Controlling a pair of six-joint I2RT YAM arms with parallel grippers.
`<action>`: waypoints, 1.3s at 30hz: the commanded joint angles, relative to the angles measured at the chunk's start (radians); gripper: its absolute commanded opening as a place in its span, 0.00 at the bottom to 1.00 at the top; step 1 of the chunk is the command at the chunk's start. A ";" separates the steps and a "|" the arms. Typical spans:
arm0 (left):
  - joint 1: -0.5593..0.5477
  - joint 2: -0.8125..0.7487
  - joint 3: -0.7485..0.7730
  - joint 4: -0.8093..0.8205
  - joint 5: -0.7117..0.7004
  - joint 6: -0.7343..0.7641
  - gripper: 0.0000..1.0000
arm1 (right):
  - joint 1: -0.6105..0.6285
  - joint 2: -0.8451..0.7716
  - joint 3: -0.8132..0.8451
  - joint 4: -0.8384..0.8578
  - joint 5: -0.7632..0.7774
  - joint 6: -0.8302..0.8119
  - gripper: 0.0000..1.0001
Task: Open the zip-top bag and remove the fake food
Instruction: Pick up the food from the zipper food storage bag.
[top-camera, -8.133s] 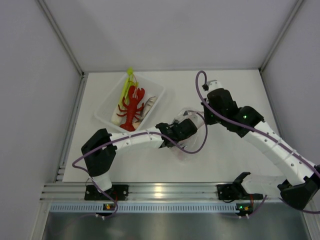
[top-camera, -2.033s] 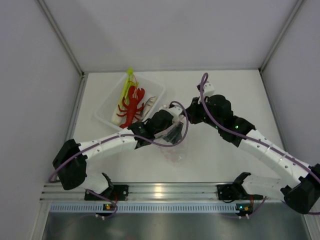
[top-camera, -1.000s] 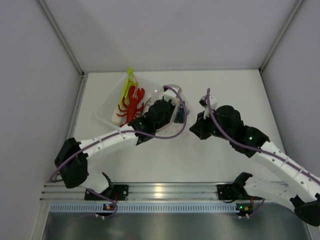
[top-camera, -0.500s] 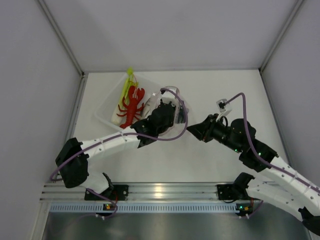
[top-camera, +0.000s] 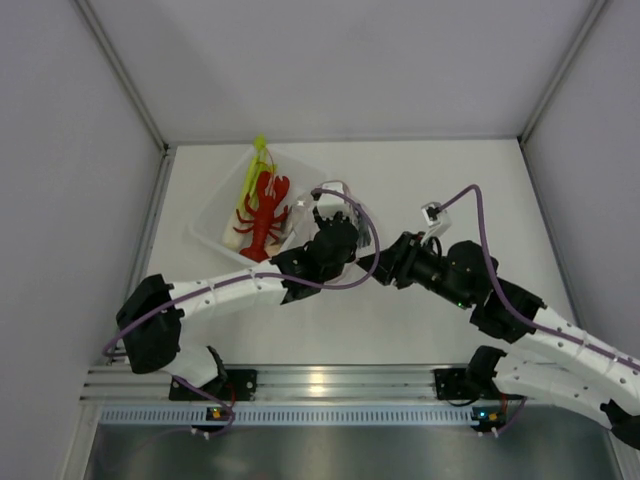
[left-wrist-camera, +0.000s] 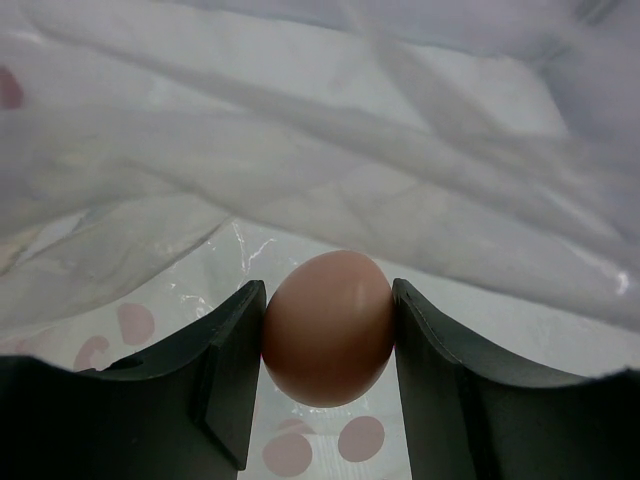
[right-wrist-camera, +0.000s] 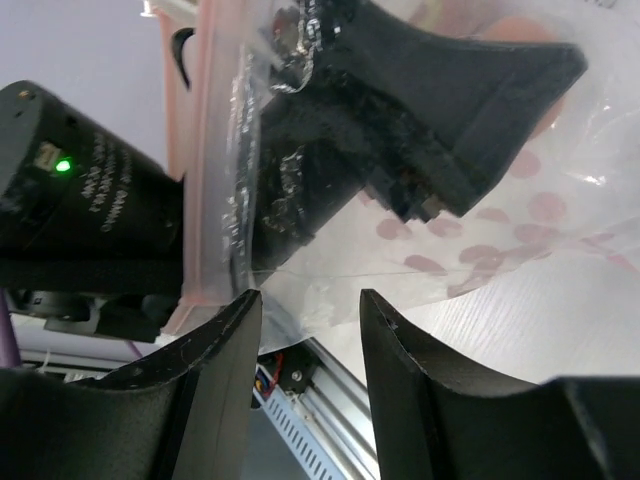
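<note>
The left gripper (left-wrist-camera: 328, 292) is clenched on the small pinkish-beige round piece (left-wrist-camera: 328, 332), an egg-shaped toy pinned at its widest part between the two dark fingers (left-wrist-camera: 232, 375), which stand about half apart because the piece fills the gap. This claw is deep inside the zip-top bag (left-wrist-camera: 300, 150): crumpled clear plastic drapes over and ahead of the fingertips, and the pink-dotted lower wall of the bag lies just beneath the held piece. The right gripper (right-wrist-camera: 305, 300) faces the left one from just beside it, its jaws parted to roughly half their reach and gripping nothing. A fold of the bag's clear plastic hangs right at the gap between its fingertips, but whether either finger touches it cannot be told. Directly ahead of the right claw, the black body of the left gripper shows through the plastic, and the bag's pink zip strip (right-wrist-camera: 193, 200) runs up and down just above the right claw's left finger. In the overhead view the right claw points at the left claw's side above the table (top-camera: 450, 180), with the bag bunched around the left one. Just beyond the left claw, on its left, sits the clear tray (top-camera: 213, 218) with the red lobster (top-camera: 263, 215) and the leek stalk (top-camera: 252, 172) lying in it.
</note>
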 joint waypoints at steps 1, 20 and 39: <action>-0.008 0.003 -0.018 0.071 -0.107 -0.068 0.00 | 0.058 -0.025 0.037 0.111 0.060 0.009 0.45; -0.032 0.029 -0.021 0.068 -0.172 -0.095 0.00 | 0.171 -0.131 -0.006 0.133 0.124 -0.030 0.45; -0.017 0.046 0.029 0.006 0.009 -0.146 0.00 | 0.173 -0.044 0.079 0.045 0.119 -0.205 0.40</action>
